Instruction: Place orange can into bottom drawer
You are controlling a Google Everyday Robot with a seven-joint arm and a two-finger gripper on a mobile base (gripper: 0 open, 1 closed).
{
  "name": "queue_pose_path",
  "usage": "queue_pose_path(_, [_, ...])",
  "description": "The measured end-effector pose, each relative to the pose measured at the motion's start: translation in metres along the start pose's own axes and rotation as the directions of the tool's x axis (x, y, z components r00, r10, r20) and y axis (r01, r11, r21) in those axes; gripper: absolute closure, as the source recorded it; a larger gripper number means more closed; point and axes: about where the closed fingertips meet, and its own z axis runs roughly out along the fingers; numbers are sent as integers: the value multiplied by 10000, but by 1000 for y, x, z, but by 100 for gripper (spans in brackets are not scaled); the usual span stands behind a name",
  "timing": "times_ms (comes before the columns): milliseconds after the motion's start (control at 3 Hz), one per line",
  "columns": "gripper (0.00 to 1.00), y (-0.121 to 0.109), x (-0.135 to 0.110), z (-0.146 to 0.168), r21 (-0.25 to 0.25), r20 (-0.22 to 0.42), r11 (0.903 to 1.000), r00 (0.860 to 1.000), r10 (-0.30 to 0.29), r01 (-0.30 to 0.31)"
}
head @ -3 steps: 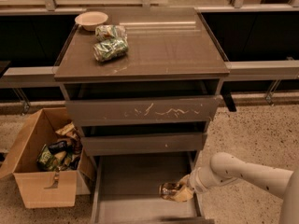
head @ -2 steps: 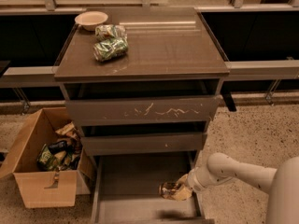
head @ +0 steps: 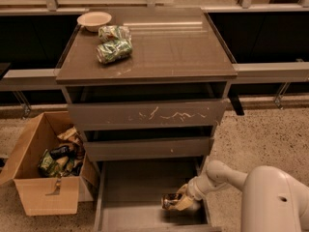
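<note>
Orange can [head: 169, 200] is lying on its side in the claw [head: 182, 200], low in the frame just right of center, already inside the walls of the bottom drawer [head: 135, 187]. The claw is opening around the right end of the can, so the can gets released lying down. That makes sense: the drawer is shallow and the middle drawer front [head: 149, 148] sits right above the back of it, so a low reach from the lower right is what fits.

Whether the can is touching the drawer floor can't be told. A dark shadow is seen right under it, so it's judged to be very low or just resting. The drawer is pulled well out, so plenty of bare floor is exposed to the left of the can.

Finishing letting go looks like the only step left. Some rolling could be expected from a can on its side, though the thin side walls should keep it in.

Two green cans [head: 114, 50] and a pale bowl [head: 94, 19] are left on the worktop [head: 169, 47] at upper left, and a cardboard box [head: 34, 197] of clutter is parked at lower left, well apart from the action.
</note>
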Motion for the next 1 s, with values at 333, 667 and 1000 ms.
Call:
queue_pose_path(333, [59, -28, 10, 22, -276, 126, 9995, 9998, -132, 136])
queue_pose_path(667, [35, -48, 10, 30, -253, 280, 9990, 9989, -369, 376])
queue_pose_path(1000, [12, -58, 12, 33, -222, 545, 9987, 9975, -451, 464])
